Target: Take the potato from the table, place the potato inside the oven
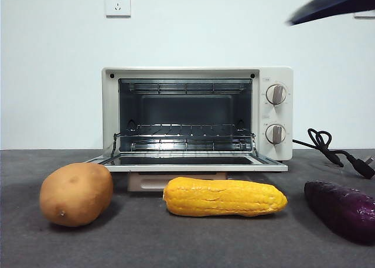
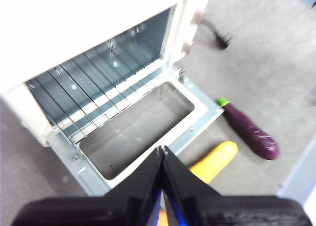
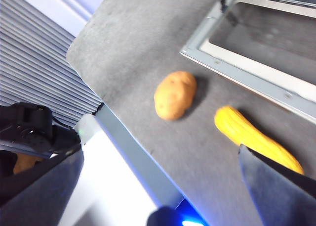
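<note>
The tan potato [image 1: 76, 193] lies on the dark grey table [image 1: 176, 244], left of the front of the oven [image 1: 109, 104]. The oven's door [image 1: 187, 165] is folded down flat and its wire rack is bare. In the right wrist view the potato [image 3: 175, 94] is well below my right gripper [image 3: 158, 154], which is open, its jaws wide apart and holding nothing. My left gripper [image 2: 162, 152] is shut and empty, hovering high over the open oven door [image 2: 197, 122]. A blurred dark arm tip [image 1: 334, 4] shows at the front view's top right corner.
A yellow corn cob [image 1: 224, 197] lies in front of the oven door, between the potato and a dark purple eggplant at the right. The oven's black cord [image 1: 334, 151] trails on the table to the right of the oven.
</note>
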### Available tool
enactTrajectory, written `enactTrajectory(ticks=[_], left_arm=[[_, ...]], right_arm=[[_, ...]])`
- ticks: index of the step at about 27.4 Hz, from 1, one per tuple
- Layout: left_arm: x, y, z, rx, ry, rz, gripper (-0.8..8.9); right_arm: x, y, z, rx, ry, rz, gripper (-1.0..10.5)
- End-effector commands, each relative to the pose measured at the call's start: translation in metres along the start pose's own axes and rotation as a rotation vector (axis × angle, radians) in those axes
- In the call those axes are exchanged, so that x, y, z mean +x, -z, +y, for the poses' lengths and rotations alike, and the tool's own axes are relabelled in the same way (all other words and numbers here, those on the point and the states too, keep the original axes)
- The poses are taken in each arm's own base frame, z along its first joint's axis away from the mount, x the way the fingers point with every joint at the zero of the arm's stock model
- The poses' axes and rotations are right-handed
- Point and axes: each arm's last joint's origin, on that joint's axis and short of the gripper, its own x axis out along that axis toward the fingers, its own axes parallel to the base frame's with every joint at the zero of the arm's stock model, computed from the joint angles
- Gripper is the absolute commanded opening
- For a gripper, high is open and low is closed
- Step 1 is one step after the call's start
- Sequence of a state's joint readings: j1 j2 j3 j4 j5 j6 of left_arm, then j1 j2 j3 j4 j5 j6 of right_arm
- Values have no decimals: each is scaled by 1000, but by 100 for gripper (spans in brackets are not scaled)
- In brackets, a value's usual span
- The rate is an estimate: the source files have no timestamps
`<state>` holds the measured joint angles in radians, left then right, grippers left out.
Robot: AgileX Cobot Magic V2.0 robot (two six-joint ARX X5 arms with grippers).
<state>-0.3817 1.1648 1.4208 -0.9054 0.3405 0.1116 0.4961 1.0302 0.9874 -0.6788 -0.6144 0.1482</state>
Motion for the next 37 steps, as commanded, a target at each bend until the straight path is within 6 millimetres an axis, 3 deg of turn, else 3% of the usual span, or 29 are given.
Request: enactTrajectory(ticks=[1,8,18,24,37], left_arm=[[-23,6,-8,7,-6,-31,-8],[-66,24,-26,21,-10,-71,-8],[-89,40,-36,17,-8,-61,-8],[-94,45,-38,12,-6,-47,-8],[-95,45,-39,15,-3,-51,-8]], right_arm=[[31,-6,7,24,-14,28,659],[117,-7,23,11,-5,59,659],[208,-4,41,-33,163,111,659],[241,0,39,-23,282,147,659],[275,25,21,55,317,232,657]])
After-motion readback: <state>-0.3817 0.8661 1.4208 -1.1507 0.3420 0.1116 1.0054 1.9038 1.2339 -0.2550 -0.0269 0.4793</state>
